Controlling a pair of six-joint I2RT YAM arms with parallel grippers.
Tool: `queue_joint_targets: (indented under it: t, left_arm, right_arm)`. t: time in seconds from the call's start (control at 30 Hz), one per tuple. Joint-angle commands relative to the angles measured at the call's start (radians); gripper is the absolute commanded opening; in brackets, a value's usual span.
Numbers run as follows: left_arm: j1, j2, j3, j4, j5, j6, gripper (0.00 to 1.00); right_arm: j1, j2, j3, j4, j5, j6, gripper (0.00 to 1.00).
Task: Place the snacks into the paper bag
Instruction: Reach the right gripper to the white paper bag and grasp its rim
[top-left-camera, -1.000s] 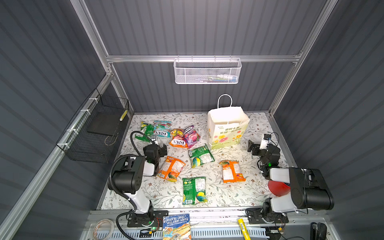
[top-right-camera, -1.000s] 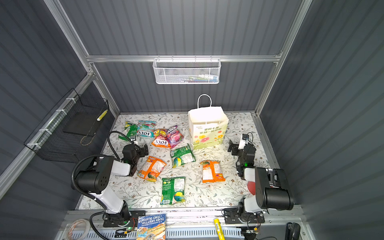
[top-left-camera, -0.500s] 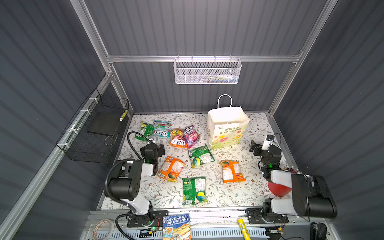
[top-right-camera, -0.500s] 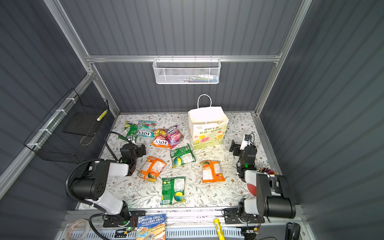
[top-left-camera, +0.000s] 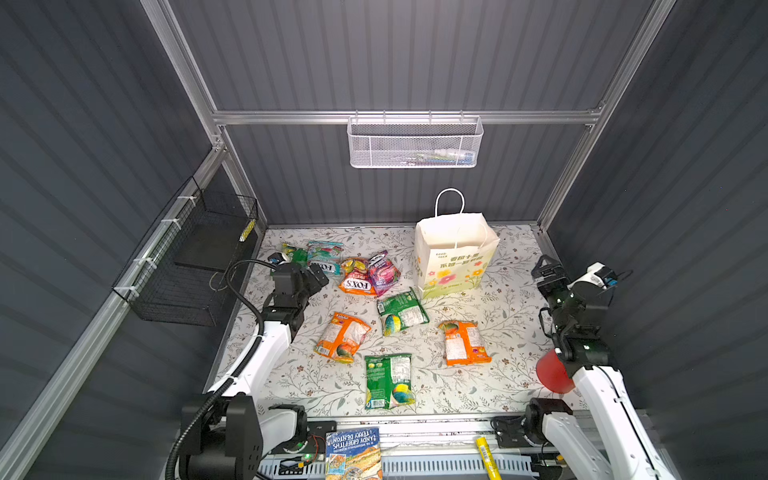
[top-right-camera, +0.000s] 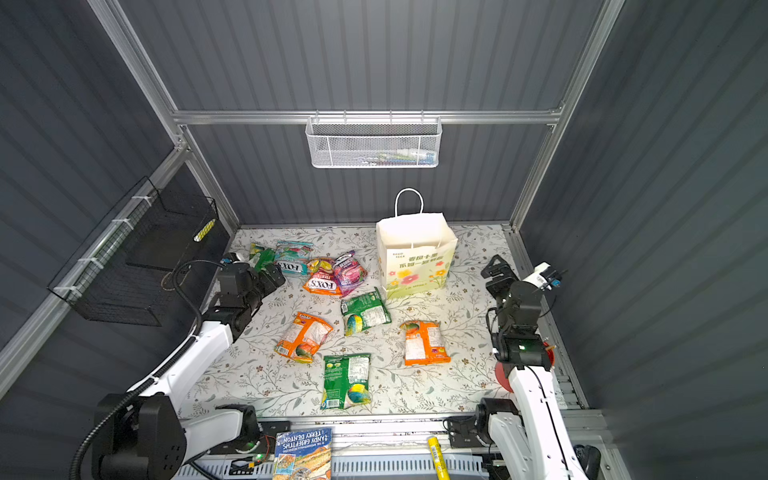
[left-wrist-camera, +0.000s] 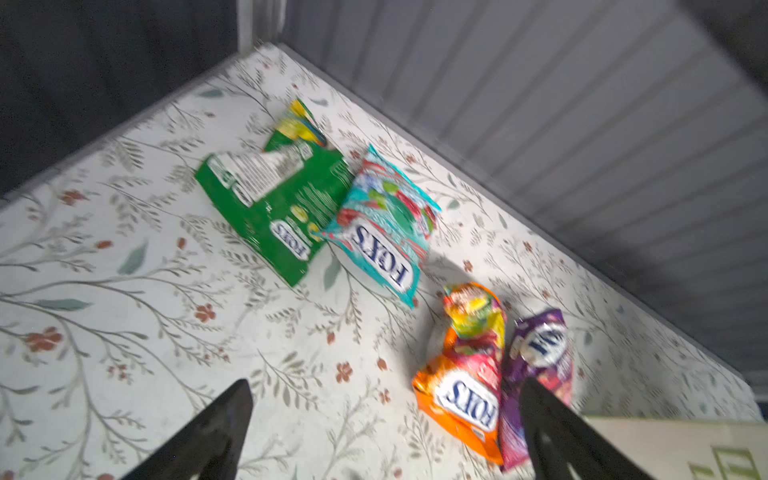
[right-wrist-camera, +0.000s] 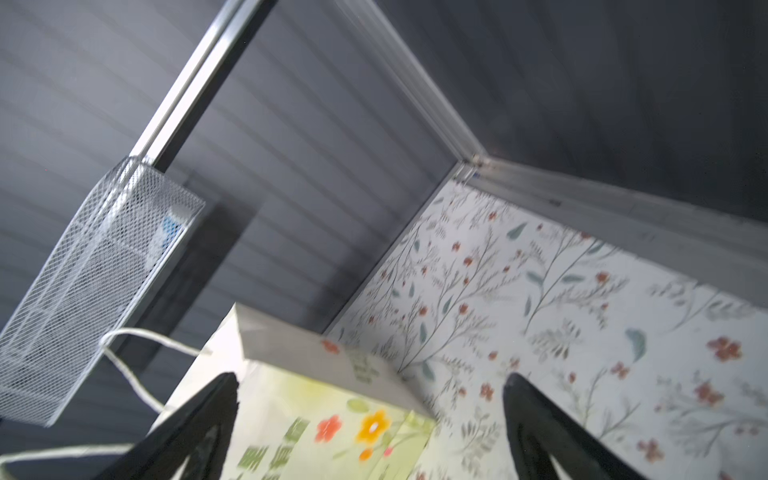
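Beyond the left gripper (left-wrist-camera: 384, 384), snacks (left-wrist-camera: 382, 232), apparently untouched, paper bag (top-left-camera: 455, 257) nearby

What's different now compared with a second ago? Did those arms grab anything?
Both arms unfolded and reached toward the back wall: the left fingers toward the packets at the back, the right fingers to the right of the paper bag. Both stay open, holding nothing. The packets and bag have not moved.

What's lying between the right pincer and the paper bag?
Nothing: both top views show only bare flowered tabletop between right pincer and bag.
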Motion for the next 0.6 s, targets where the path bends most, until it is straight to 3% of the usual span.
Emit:
queue_joint_targets:
  t: [0.0,0.13,0.2,0.57]
  left_arm:
    - [-0.011,-0.005,0.036,-0.095,0.207,0.005,1.00]
    - [-0.103,0.018,0.088,-0.173,0.163,0.044,1.00]
    - [-0.151,0.023,0.104,-0.198,0.135,0.057,1.00]
    - [-0.184,-0.018,0.087,-0.220,0.147,0.089,1.00]
  right_arm:
    - [0.160,0.057,0.118,-0.204,0.003,0.162,0.99]
    - [0.386,0.167,0.197,-0.212,0.135,0.296,0.99]
    - [0.452,0.221,0.225,-0.182,0.186,0.345,0.94]
    - [0.495,0.561,0.526,-0.223,0.172,0.513,0.76]
